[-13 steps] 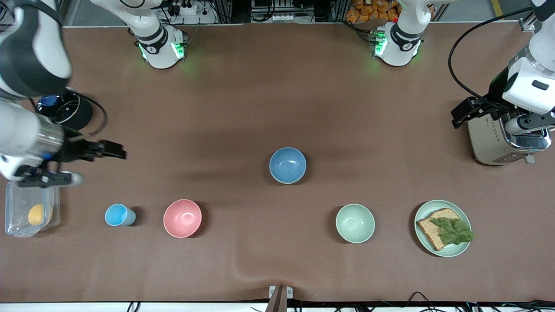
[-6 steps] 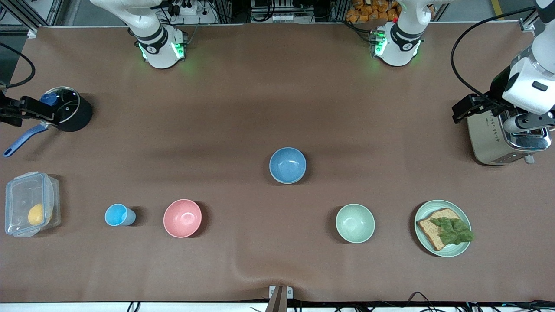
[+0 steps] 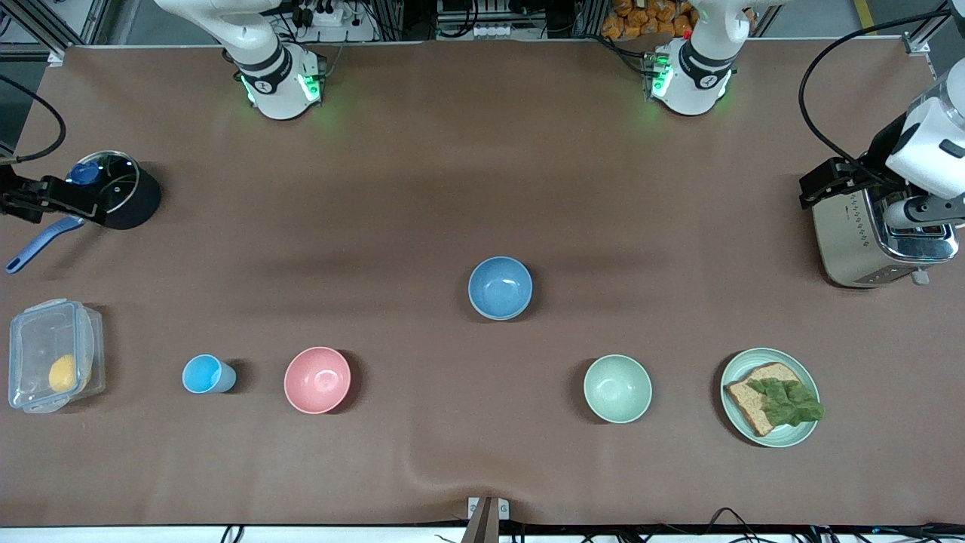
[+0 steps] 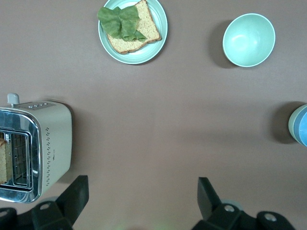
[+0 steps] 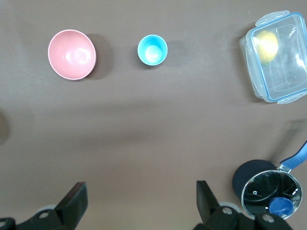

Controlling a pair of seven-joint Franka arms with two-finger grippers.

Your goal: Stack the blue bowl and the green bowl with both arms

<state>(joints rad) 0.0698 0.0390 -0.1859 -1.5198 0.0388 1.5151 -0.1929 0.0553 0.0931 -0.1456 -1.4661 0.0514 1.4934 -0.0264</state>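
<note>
Lowest in the front view runs a row of dishes: at the left arm's end a mint plate (image 3: 804,433) with a slice of brown bread (image 3: 756,407) under a lettuce leaf (image 3: 788,400), then a pale mint-green bowl (image 3: 617,388), a pink bowl (image 3: 317,379), a small light-blue cup (image 3: 203,374) and, at the frame's edge on the right arm's end, a clear lidded container (image 3: 53,354) with something yellow inside. Higher up, at the middle of the frame, the blue bowl (image 3: 500,287) stands upright and alone, well apart from every other dish. In the left wrist view a grey-green band shows round its outside, which is the bowl's own outer wall. Higher again, a steel toaster (image 3: 852,241) stands at the left arm's end and a black pot (image 3: 139,204) with a glass lid and a blue handle at the right arm's end. The left gripper (image 4: 141,194) hangs over the toaster's edge with its fingers (image 4: 76,191) wide apart and nothing between them. The right gripper (image 5: 141,196) hangs beside the pot, fingers (image 5: 206,196) likewise spread and empty. Both arms wait at the table's ends, far from the bowls
</note>
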